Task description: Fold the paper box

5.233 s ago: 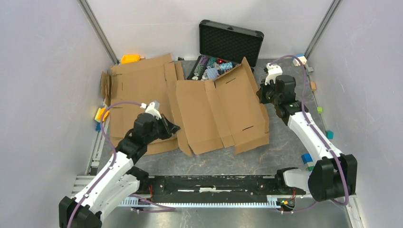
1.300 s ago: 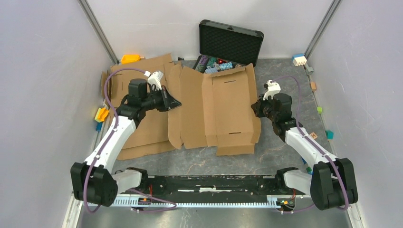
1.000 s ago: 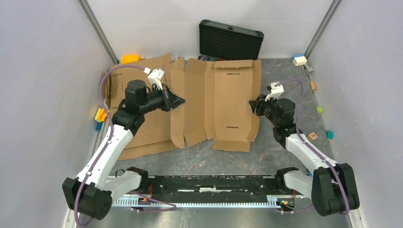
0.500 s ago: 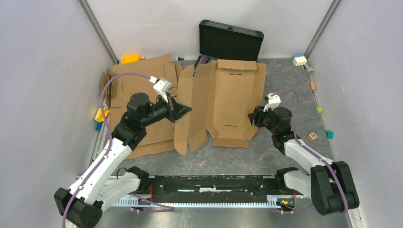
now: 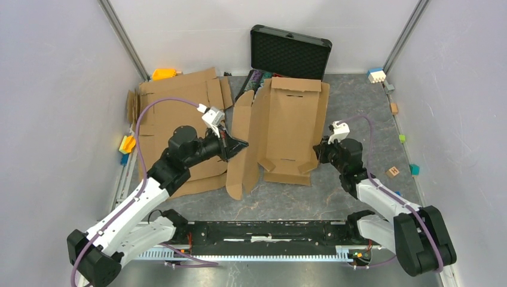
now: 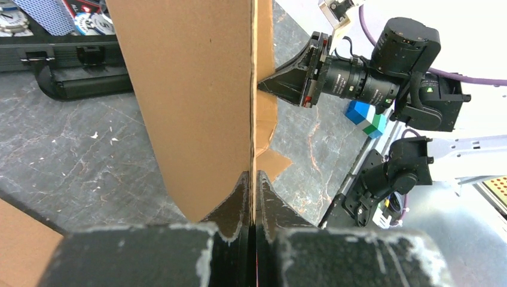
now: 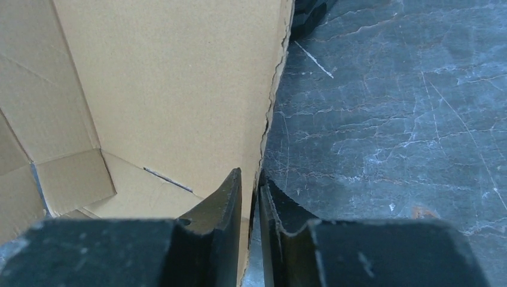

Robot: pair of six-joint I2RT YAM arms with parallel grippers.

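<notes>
Paper box: an unfolded blank, half-raised off the counter. The wide slotted panel tilts up and back between the two tools with its near flap touching the counter. The narrower side panels stand bent along their creases on the left tool's side. Left tool: pinched tight on the free edge of a side panel, cardboard running straight out ahead of its fingertips. Right tool: narrow, straddling the ragged right edge of the wide panel; cannot tell whether both fingers actually press it. Judgement: the step in hand is bringing the side walls upright around the base. To do it well, confirm the right tool's bite before any move. Sweep the left tool toward the right one so the bend follows the crease without twisting, and hold the base low. Black case stands open just beyond the tools, behind the box. Loose flat cardboard lies outboard of the left tool. Avoid dragging either.
</notes>
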